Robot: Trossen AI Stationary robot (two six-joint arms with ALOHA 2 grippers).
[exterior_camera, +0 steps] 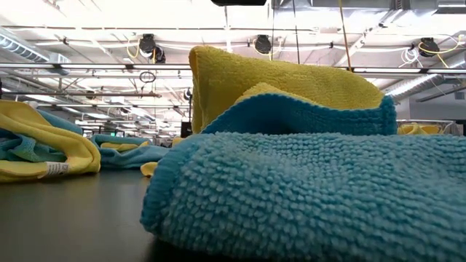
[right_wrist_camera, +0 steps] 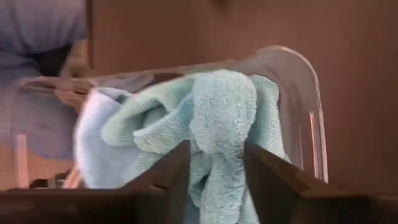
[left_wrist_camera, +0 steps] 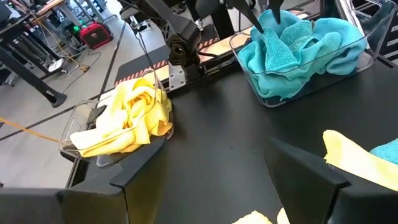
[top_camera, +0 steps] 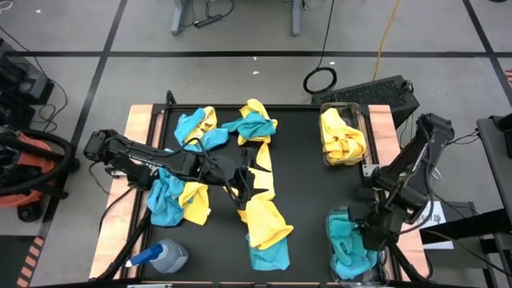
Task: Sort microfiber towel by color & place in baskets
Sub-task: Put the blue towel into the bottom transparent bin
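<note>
- R gripper: you see it over the near-right basket, right above the teal towels heaped inside. In the R wrist view a fold of teal towel stands up between the two dark fingers; fingers sit close on both sides of the fold, but you can't tell if they pinch it or have let go.
- L gripper: high over the table centre, jaws apart, nothing between them. In the L wrist view its fingers frame bare black table; a yellow towel edge lies just beside one finger.
- Far-right basket: holds yellow towels only, well apart from both grippers.
- Unsorted pile: mixed yellow and teal cloths, spread across table's left and middle, around and under the L arm.
- Spray bottle: lies at near-left corner, blue cap pointing left.
- Low view: teal towel fills foreground, yellow one behind it.
</note>
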